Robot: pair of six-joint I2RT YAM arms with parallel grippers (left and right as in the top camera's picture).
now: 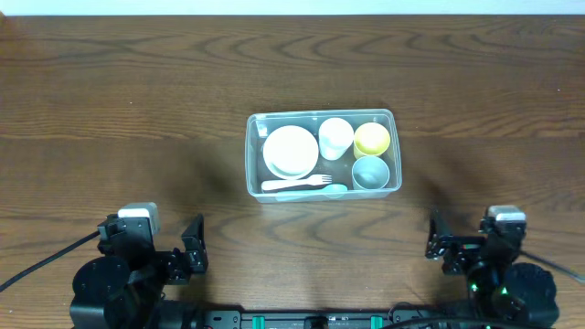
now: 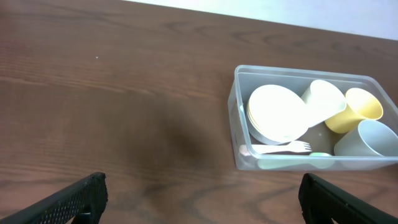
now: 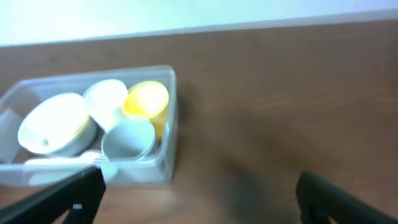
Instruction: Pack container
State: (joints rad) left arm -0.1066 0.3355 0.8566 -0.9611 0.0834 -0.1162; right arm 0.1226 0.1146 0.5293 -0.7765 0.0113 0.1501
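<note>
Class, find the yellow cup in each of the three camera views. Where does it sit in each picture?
Overhead: yellow cup, right of centre, just above the middle.
Left wrist: yellow cup, far right, mid-height.
Right wrist: yellow cup, left of centre, blurred.
Shared landmark: the clear container holding it, with the grey cup beside it.

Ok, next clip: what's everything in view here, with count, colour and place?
clear rectangular plastic container: 1, transparent, table centre
round plates: stack, count unclear, white on top, container's left end
white plastic cup: 1, white, container's middle
yellow plastic cup: 1, yellow, far right corner
grey-blue plastic cup: 1, near right corner
white plastic fork: 1, along near wall
pale teal spoon: 1, beside fork
dark wooden table: 1, brown
left gripper: 1, black, open, near edge
right gripper: 1, black, open, near edge
</note>
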